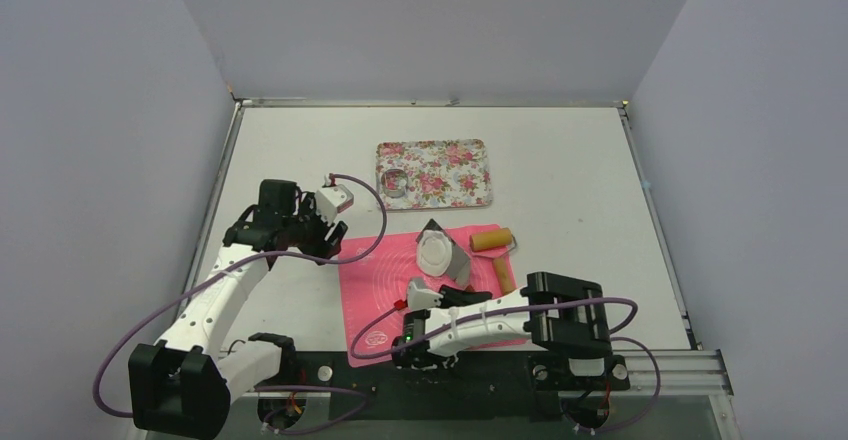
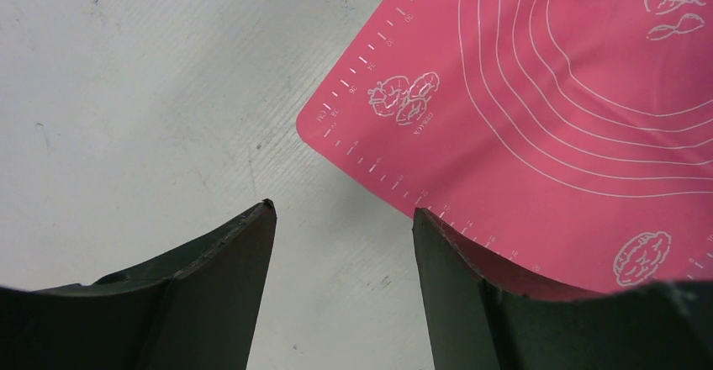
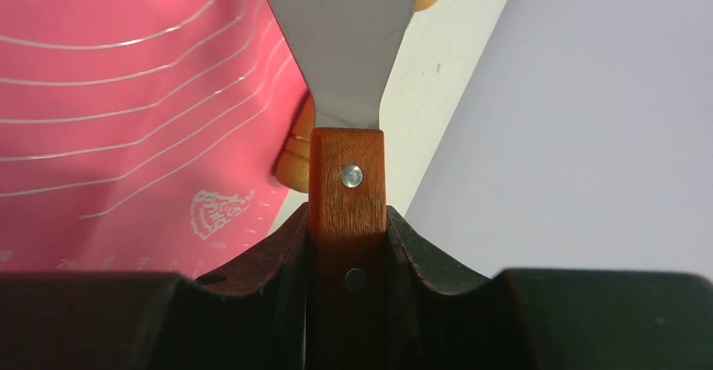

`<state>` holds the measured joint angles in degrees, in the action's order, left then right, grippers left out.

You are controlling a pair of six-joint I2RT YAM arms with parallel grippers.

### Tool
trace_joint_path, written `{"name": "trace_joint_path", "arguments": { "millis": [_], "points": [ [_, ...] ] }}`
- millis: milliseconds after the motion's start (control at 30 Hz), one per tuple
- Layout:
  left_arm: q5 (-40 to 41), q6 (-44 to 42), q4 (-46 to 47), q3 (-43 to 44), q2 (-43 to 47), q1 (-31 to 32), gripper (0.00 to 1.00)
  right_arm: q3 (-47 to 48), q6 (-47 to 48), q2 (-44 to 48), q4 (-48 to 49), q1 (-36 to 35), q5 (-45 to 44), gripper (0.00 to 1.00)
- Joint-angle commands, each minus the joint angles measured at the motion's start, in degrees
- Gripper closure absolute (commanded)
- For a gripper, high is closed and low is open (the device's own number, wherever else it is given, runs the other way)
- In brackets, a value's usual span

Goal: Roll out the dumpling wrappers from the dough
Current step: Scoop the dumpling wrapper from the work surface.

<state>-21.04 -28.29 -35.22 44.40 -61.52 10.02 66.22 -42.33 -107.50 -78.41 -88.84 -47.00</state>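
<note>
At the near edge of the desk (image 1: pixel 300 150), my right pincer (image 3: pixel 347 219) is closed tight on the red-brown wooden handle of a scraper (image 3: pixel 347 177), and the riveted wood fills the gap between both fingers. The scraper's broad metal blade (image 1: pixel 458 261) reaches away from me over a pink baking mat (image 1: pixel 380 290) printed with white measuring rings and small drawings. Just left of the blade lies the dough (image 1: pixel 434 252), a flattened, roughly round white piece on the far half of the mat. The blade's edge is at its right side, though I cannot tell whether metal and dough touch. To the right of the blade, a wooden rolling pin (image 1: pixel 491 240) rests across the mat's far right corner, its handle pointing back toward me. Off the mat's left edge, my left pincer (image 2: pixel 343 214) hangs over bare desk with its jaws spread wide and nothing between them, the mat's rounded corner just ahead of the fingertips. Farther back, just behind the mat, sits a flowered tray (image 1: pixel 450 172) with a small metal object (image 1: pixel 396 184) at its left end.
</note>
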Motion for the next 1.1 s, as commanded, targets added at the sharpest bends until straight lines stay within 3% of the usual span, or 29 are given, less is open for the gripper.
{"name": "trace_joint_path", "arguments": {
  "millis": [0,200,433,567,800,933,1067],
  "points": [
    [-1.7,0.0,0.9,2.4,0.5,0.0,0.41,1.7,-5.2,5.2,-4.7,1.8,-6.3,1.00],
    [-1.7,0.0,0.9,3.0,0.5,0.2,0.41,1.9,-1.8,1.6,-1.4,-2.3,-2.3,1.00],
    [-2.2,0.6,1.4,3.4,0.4,0.2,0.41,6.0,2.2,9.6,3.5,-1.8,-0.2,1.00],
    [-3.0,0.9,1.2,3.7,0.5,0.3,0.41,5.1,6.5,15.0,12.1,-4.5,4.5,1.00],
    [-3.3,0.5,0.7,4.3,-0.8,0.3,0.41,2.5,11.2,7.2,13.4,-8.0,4.4,1.00],
    [-3.4,1.0,0.8,4.8,-1.3,0.4,0.41,3.7,9.1,5.7,8.7,-7.4,-1.0,1.00],
    [-3.3,1.1,1.0,4.5,-0.6,0.4,0.41,3.5,9.9,0.8,5.5,-7.0,-0.7,1.00]
  ]
}}
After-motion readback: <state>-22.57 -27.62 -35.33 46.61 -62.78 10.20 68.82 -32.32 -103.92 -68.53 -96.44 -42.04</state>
